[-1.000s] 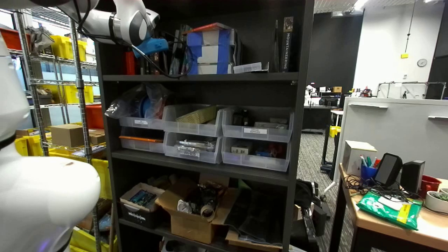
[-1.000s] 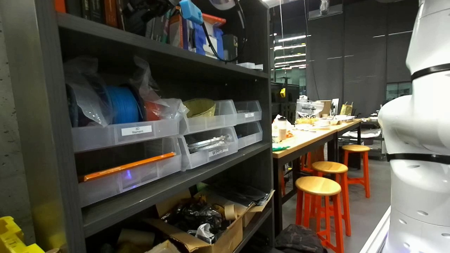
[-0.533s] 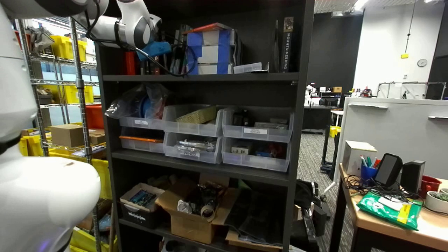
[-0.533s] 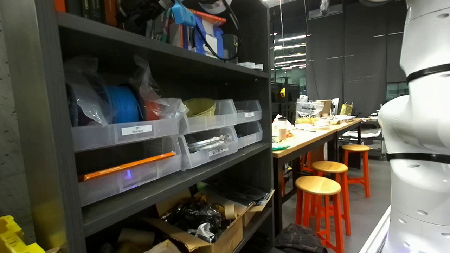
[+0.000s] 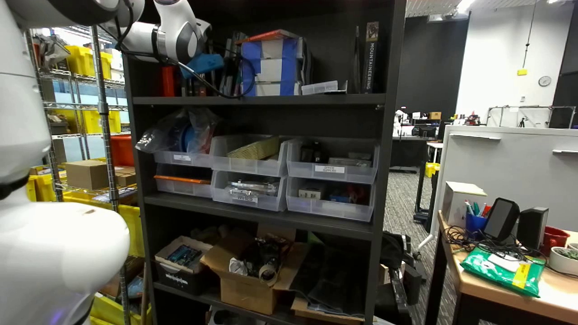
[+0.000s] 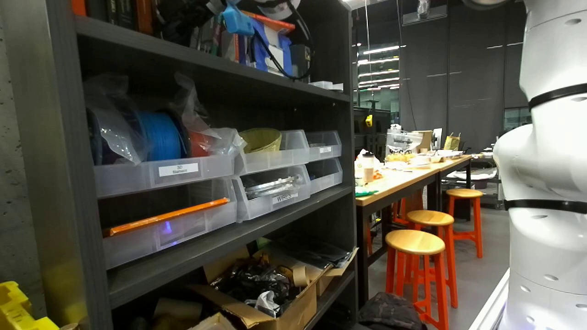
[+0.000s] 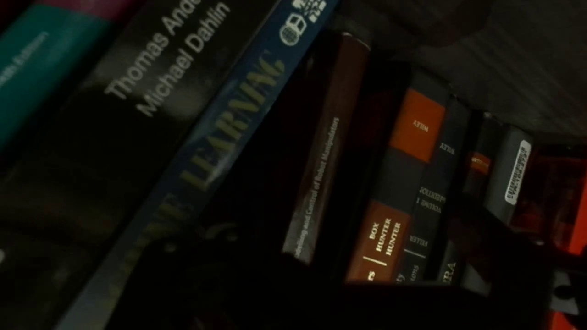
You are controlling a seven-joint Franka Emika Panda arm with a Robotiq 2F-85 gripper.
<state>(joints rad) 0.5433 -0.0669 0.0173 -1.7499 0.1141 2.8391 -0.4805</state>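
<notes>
One black two-finger gripper (image 7: pixel 351 224), its fingers standing wide apart and gripping nothing that is showing, is facing a row of books (image 6: pixel 144 16) towards the left end of the highest visible shelf (image 5: pixel 343 99) of a dark grey wooden bookcase (image 5: pixel 386 144), in both exterior views. One slim brown-spined book lettered "Control of Robot Manipulators" (image 7: pixel 326 151) is standing ahead of the gap between the fingers in the wrist view, its long axis running up from the shelf, its spine facing outward to the shelf's front edge. One orange, grey and brown banded hardback lettered "BOX HUNTER HUNTER" (image 7: pixel 396 181) is standing next along, towards the shelf's left corner. One dark blue book with gold "LEARNING" lettering (image 7: pixel 234 114) is leaning on the opposite side, slanting more than the brown spine, a finger covering its lower part. One thick black book lettered "Michael Dahlin" (image 7: pixel 151 137) is leaning beyond that. Contact between fingers and spines: cannot tell, the light being dim. One white jointed robot arm (image 5: pixel 177 38), the only one at the bookcase, is holding the gripper nearer the left upright.
</notes>
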